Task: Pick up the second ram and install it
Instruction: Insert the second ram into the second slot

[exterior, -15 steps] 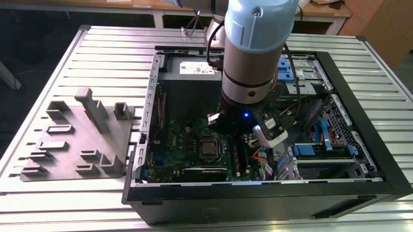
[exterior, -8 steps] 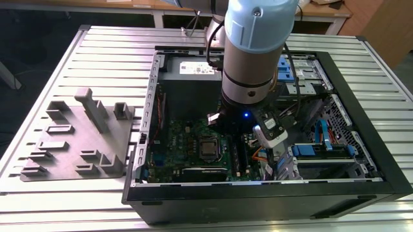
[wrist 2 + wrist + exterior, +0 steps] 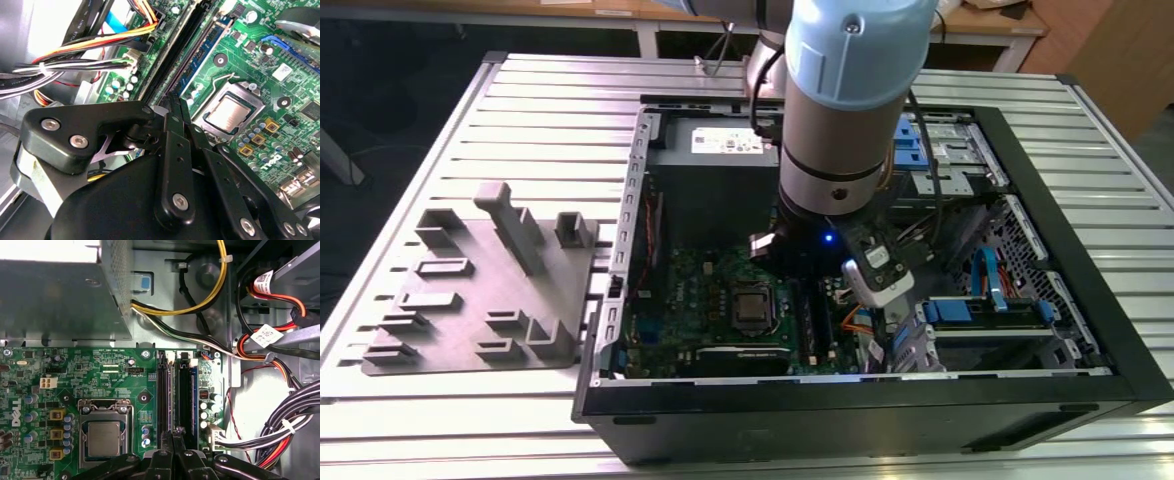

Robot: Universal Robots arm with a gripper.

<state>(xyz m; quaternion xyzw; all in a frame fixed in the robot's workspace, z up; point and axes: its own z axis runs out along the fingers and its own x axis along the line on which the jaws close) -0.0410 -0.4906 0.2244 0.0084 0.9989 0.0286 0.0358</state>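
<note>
My arm [image 3: 834,150] reaches down into the open computer case [image 3: 1067,390], over the motherboard's memory slots [image 3: 814,320]. In both wrist views my gripper [image 3: 174,432] [image 3: 175,105] is shut, its fingertips pressed together over the near end of the slots. The second ram [image 3: 172,390] [image 3: 200,55], a thin dark stick, stands in the slot in line with the fingertips and runs away from them. The fingers hide its near end, and I cannot tell whether they touch it.
The processor socket [image 3: 102,437] lies beside the slots. Bundles of cables [image 3: 280,435] run close on the other side. The grey power supply [image 3: 707,150] fills the case's far end. A grey holder tray [image 3: 480,290] with upright posts sits at the exterior view's left.
</note>
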